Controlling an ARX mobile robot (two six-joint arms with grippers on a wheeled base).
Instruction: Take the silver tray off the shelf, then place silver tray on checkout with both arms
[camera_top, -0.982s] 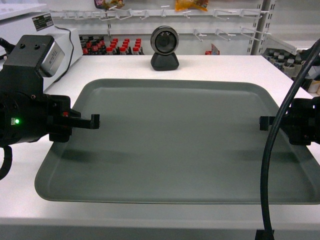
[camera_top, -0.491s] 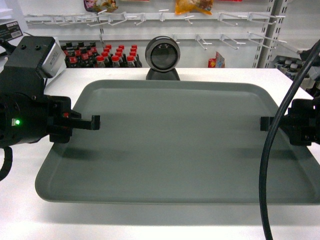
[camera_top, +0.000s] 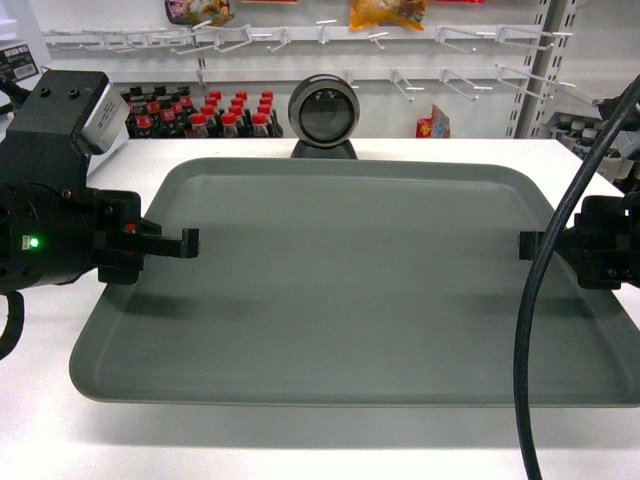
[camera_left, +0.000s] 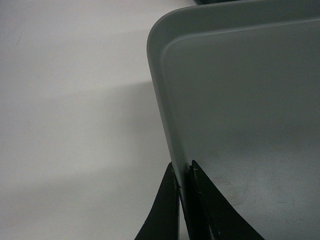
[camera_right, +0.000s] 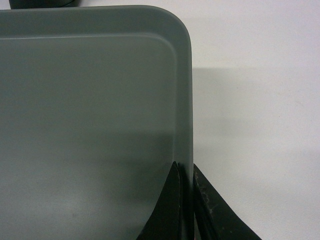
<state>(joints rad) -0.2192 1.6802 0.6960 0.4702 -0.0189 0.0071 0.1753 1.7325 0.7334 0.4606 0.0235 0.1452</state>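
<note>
The silver tray (camera_top: 350, 290) spans the middle of the head view over the white checkout (camera_top: 50, 440), casting a shadow under its front edge. My left gripper (camera_top: 190, 242) is shut on the tray's left rim. The left wrist view shows the two black fingers (camera_left: 200, 200) pinching that rim (camera_left: 167, 120), one on each side. My right gripper (camera_top: 527, 245) is shut on the right rim (camera_right: 186, 100) in the same way, its fingers (camera_right: 170, 205) clamped either side. The black scanner (camera_top: 323, 112) stands behind the far rim. The shelf is in view.
Beyond the counter stand rows of red-capped bottles (camera_top: 215, 112) and a wall of white peg hooks (camera_top: 450, 75). A thick black cable (camera_top: 535, 340) hangs in front of the right arm. White counter top (camera_left: 75, 125) shows beside each rim.
The scene ahead has shifted: the scanner now sits lower and larger, its base half hidden by the tray's far rim. Both grippers keep the same hold on the tray.
</note>
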